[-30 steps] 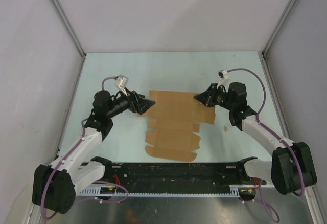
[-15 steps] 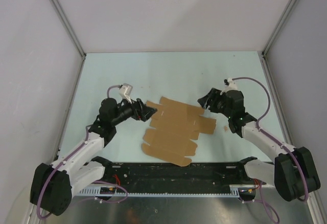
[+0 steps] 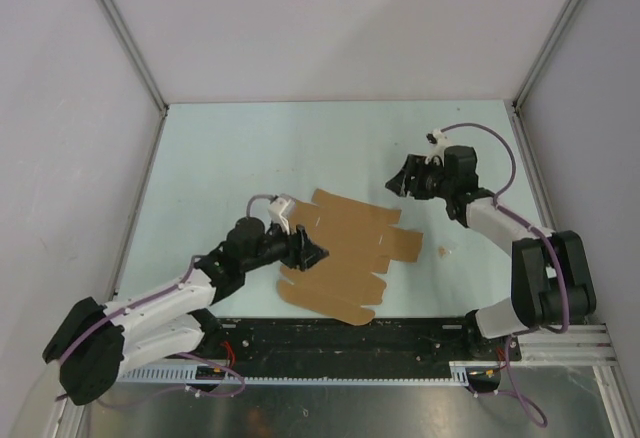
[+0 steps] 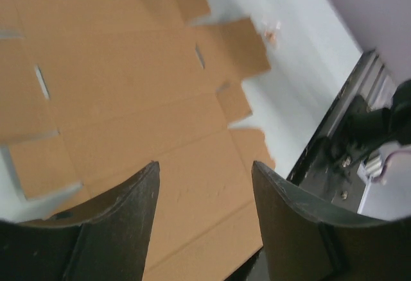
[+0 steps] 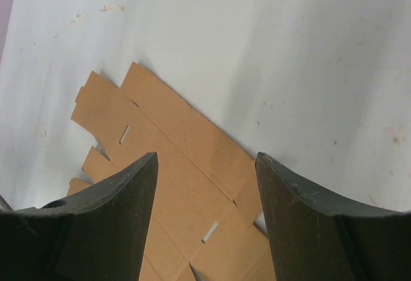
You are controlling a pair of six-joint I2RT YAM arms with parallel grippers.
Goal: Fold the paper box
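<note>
The paper box (image 3: 350, 248) is a flat brown die-cut sheet with flaps, slits and crease lines, lying skewed on the pale table. My left gripper (image 3: 312, 255) hovers over the sheet's left side, open; in the left wrist view the sheet (image 4: 128, 95) fills the space under the left gripper (image 4: 204, 165), with nothing between the fingers. My right gripper (image 3: 400, 183) stands open just beyond the sheet's far right corner, apart from it. In the right wrist view, the sheet (image 5: 186, 185) lies below the right gripper (image 5: 205, 159).
A small scrap (image 3: 445, 251) lies on the table right of the sheet, also in the left wrist view as the scrap (image 4: 273, 35). A black rail (image 3: 350, 333) runs along the near edge. Grey walls (image 3: 60, 158) close in the sides and back.
My right gripper opened, let go of the sheet's far right corner and drew back. The left arm swung right and nearer, over the sheet, its jaws narrowing. The sheet turned and shifted.
</note>
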